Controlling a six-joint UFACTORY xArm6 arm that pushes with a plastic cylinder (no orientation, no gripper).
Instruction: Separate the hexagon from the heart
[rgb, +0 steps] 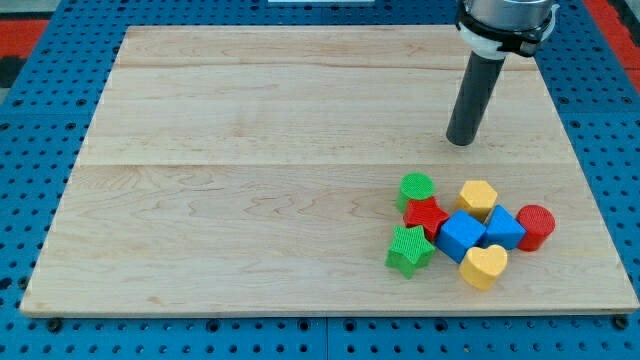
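My tip (460, 141) rests on the wooden board (250, 150) at the view's upper right, above and apart from a cluster of blocks. The yellow hexagon (478, 197) is at the top of the cluster, just below and slightly right of the tip. The yellow heart (485, 266) is at the cluster's bottom. A blue cube (461, 235) and a blue triangular block (504, 229) lie between hexagon and heart, touching both.
A green cylinder (416, 188), a red star (425, 214) and a green star (410, 249) form the cluster's left side. A red cylinder (536, 226) is at its right, near the board's right edge. Blue pegboard surrounds the board.
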